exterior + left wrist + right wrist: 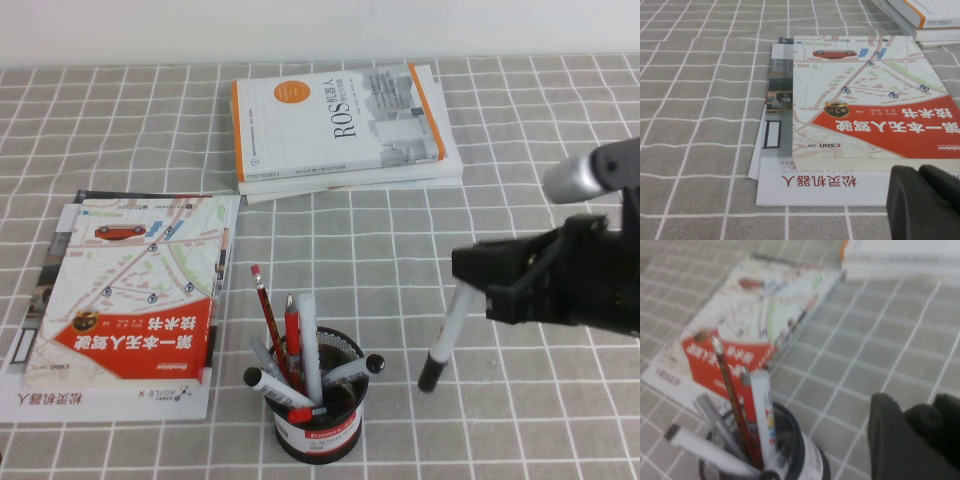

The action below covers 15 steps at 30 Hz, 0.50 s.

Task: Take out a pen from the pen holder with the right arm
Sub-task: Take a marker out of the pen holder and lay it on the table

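Gripping pen [447, 335] beside pen holder [318, 425]: right end effector [475, 275]; left end effector [920, 200], seemingly closed, near book [865, 100].

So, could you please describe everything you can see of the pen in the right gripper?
The pen is a slim marker, pale grey-white barrel, black cap at its lower end. The right gripper clamps its upper end; it hangs tilted, beside the pen holder. Whether the cap touches the cloth is unclear. The left gripper is near the red book.
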Available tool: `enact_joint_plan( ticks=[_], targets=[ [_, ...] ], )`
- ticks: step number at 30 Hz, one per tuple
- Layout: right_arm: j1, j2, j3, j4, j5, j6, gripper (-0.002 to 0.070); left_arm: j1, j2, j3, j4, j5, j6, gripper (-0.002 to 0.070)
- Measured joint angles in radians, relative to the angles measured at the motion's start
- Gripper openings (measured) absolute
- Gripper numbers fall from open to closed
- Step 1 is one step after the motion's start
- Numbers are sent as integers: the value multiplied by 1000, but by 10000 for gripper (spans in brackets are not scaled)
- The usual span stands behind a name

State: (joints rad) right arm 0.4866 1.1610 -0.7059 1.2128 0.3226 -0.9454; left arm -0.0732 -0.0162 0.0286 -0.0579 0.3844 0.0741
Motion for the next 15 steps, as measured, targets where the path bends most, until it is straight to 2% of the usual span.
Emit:
enact_joint_plan(
  ticks=[5, 11, 15],
  targets=[
    [-30, 96, -34, -139, 73, 146, 119, 0, 0, 0, 0, 0, 0, -3],
    [-32, 211, -231, -586, 272, 552, 119, 0, 0, 0, 0, 0, 0, -3],
    [-32, 297, -384, -819, 394, 771, 119, 0, 0, 0, 0, 0, 0, -3]
  ],
)
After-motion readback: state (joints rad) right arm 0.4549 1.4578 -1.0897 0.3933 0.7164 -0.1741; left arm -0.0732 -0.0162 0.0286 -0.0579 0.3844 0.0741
